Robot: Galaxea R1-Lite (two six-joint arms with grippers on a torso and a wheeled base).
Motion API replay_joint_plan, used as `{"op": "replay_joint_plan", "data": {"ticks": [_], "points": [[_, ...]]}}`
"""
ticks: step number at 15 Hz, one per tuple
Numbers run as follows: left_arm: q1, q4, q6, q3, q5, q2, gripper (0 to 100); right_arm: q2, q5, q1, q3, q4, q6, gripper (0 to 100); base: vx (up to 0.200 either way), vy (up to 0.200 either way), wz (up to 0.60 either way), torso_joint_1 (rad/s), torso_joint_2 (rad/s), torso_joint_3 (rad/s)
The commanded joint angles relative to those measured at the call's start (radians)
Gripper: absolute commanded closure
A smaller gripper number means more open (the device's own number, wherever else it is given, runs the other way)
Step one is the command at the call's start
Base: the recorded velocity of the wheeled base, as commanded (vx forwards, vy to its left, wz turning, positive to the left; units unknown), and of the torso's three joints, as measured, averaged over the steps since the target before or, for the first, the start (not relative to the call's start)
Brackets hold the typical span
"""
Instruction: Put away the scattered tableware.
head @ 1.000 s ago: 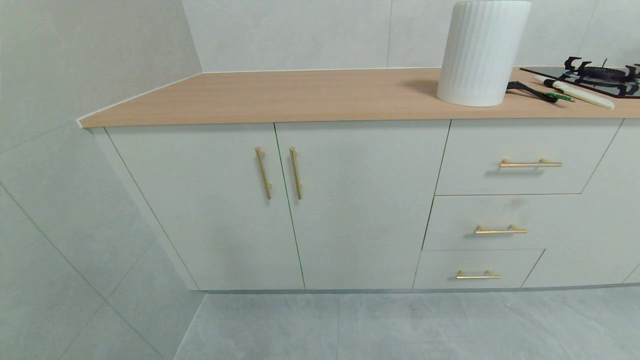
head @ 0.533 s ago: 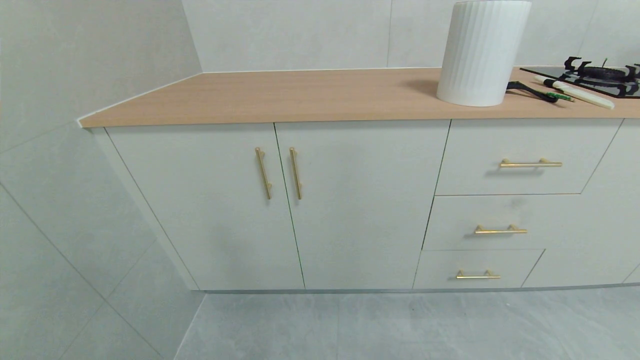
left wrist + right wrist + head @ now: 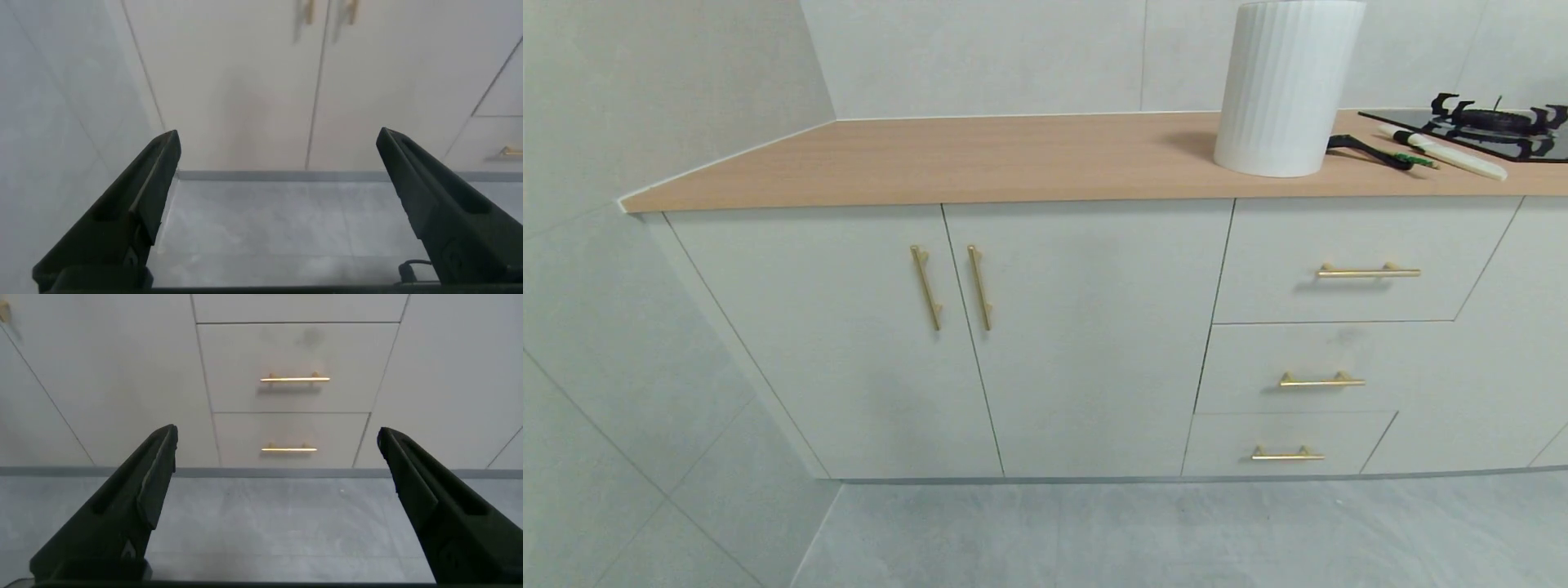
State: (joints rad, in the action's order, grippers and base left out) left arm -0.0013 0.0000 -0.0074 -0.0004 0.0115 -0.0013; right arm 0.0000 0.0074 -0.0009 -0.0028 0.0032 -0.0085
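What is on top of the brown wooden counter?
A tall white ribbed container, a black-handled utensil, a long white tool and a black gas burner sit there. The container covers one end of the black-handled utensil, and its inside is hidden.

Left gripper [image 3: 278, 139] low, facing the cabinet base, nothing held.

Two dark fingers [image 3: 139, 196] spread wide apart, with bare grey floor [image 3: 270, 220] between them. Beyond stands a pale double-door cabinet [image 3: 237, 82], shut; two gold door handles [image 3: 306, 10] sit side by side at the door seam. A darker kick strip [image 3: 270, 174] runs along its foot. Grey tiled wall [image 3: 57, 106] on one flank, the end of a gold drawer handle [image 3: 511, 152] on the other.
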Motion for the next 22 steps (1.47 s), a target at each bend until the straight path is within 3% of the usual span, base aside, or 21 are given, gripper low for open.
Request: {"op": "replay_joint_plan", "data": {"ticks": [1,7,19,22], "points": [[0.0,0.0,0.0,0.0,0.001,0.001,0,0.002,0.0,-0.001,0.0,0.0,-0.001,0,0.0,-0.2,0.0,0.002,0.0,0.002],[0.0,0.0,0.0,0.0,-0.001,0.001,0,0.002,0.0,-0.001,0.0,0.0,0.002,0,0.0,-0.2,0.0,0.003,0.0,0.002],[0.0,0.0,0.0,0.0,-0.001,0.001,0,0.002,0.0,-0.001,0.0,0.0,0.004,0,0.0,0.0,0.0,0.0,0.0,0.0],[0.0,0.0,0.0,0.0,-0.001,0.001,0,0.002,0.0,-0.001,0.0,0.0,0.004,0,0.2,0.0,0.0,0.001,0.0,0.009]]}}
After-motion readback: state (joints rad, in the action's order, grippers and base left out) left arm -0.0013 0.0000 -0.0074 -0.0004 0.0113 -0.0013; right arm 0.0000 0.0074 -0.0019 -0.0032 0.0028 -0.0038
